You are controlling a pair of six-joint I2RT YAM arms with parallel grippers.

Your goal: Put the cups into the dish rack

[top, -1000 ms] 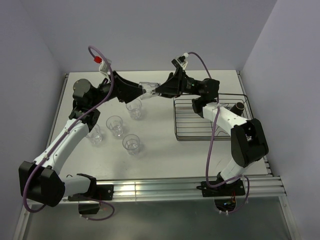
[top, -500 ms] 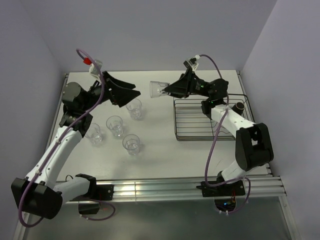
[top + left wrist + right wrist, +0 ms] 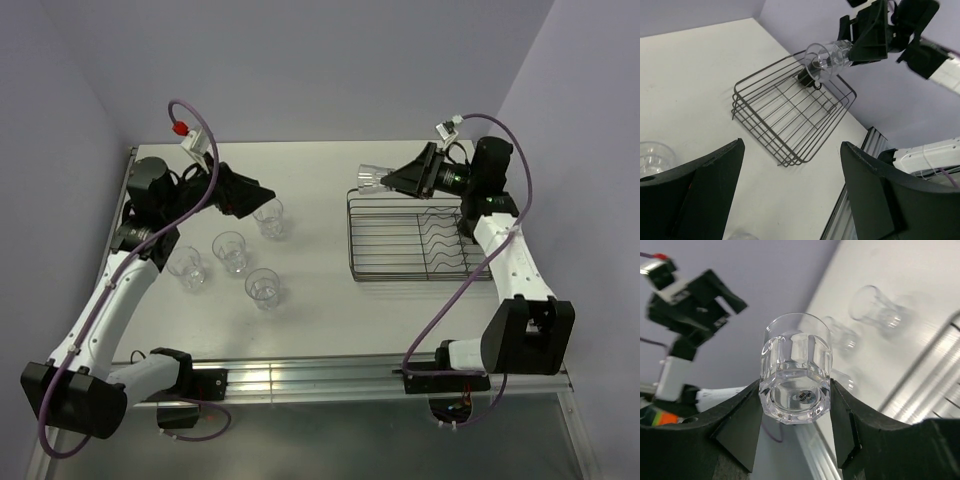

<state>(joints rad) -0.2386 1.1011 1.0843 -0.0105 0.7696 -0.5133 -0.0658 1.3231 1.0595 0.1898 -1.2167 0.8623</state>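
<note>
Right claw pinches tumbler; only left wrist shows mug.

Tumbler over the dish rack's far-left corner: clear, glossy, faceted; glass or hard plastic, cannot tell. Dish rack: thin dark grey metal wire, dull sheen. Table left of rack: smooth matt white. Right gripper fingers: matt black plastic. Four more tumblers left of rack: same clear gloss.

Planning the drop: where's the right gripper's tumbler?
Top view, right side: the tumbler hangs sideways in the right gripper, over the dish rack at its far left corner.
</note>
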